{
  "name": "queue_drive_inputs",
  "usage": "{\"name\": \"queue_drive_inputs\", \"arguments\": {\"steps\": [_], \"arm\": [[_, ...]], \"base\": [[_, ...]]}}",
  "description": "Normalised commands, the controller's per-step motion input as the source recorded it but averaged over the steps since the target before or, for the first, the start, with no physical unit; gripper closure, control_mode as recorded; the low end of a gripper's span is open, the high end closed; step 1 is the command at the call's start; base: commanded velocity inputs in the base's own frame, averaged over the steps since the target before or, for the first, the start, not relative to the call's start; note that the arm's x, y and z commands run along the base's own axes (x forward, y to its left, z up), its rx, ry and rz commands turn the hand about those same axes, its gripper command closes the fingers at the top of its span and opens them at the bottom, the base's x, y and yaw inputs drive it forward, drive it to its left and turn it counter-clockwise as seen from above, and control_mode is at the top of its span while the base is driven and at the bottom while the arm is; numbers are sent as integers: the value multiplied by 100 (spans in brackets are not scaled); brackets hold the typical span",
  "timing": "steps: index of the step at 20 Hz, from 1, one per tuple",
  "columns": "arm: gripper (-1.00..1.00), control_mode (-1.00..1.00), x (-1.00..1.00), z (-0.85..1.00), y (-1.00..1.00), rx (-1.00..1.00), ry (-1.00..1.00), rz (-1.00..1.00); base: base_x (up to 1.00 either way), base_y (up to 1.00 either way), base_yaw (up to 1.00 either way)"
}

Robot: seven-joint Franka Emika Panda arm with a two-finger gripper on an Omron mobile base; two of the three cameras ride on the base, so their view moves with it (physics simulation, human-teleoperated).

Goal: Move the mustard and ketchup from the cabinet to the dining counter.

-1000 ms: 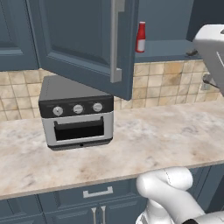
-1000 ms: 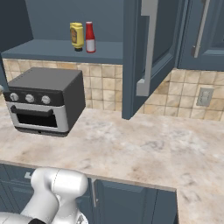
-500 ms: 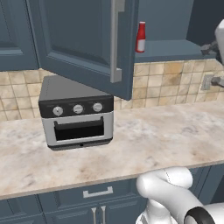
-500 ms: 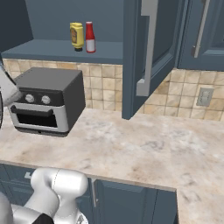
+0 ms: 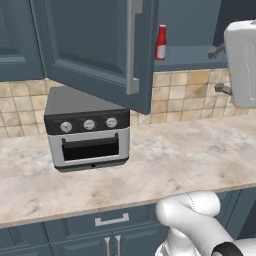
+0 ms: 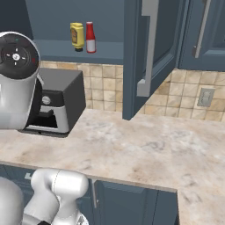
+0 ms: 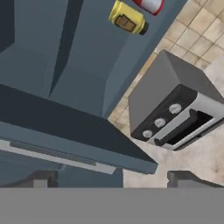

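Reach step: the claw (image 7: 111, 181), jaws wide apart and gripping nothing, is facing the cabinet (image 7: 65, 57); mustard (image 7: 127, 18) and ketchup (image 7: 149, 4) are sitting well ahead, needing a closer approach.

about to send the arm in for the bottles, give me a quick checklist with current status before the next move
1. Cabinet door open: ok, it swings out over the counter and the shelf is exposed.
2. Mustard upright on the cabinet shelf: ok.
3. Ketchup upright beside the mustard: ok, the two stand very close; whether they touch, cannot tell.
4. Hand open and empty: ok, fingertips stand wide apart with nothing between them.
5. Hand lined up on a bottle: not ok, both bottles sit at the far edge of the hand view, off its centre.
6. Path clear of the toaster oven below the shelf and the open door's edge: cannot tell.
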Motion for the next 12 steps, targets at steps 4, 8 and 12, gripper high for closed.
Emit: {"name": "queue_drive_inputs", "arguments": {"steps": [4, 8, 12], "arm": [[-100, -100, 53, -19, 35, 11, 0, 4], [-100, -100, 45, -9, 32, 10, -1, 8], [-100, -100, 39, 14, 31, 21, 0, 9]], "base": [[0, 0, 0], [0, 0, 0], [0, 0, 0]]}}
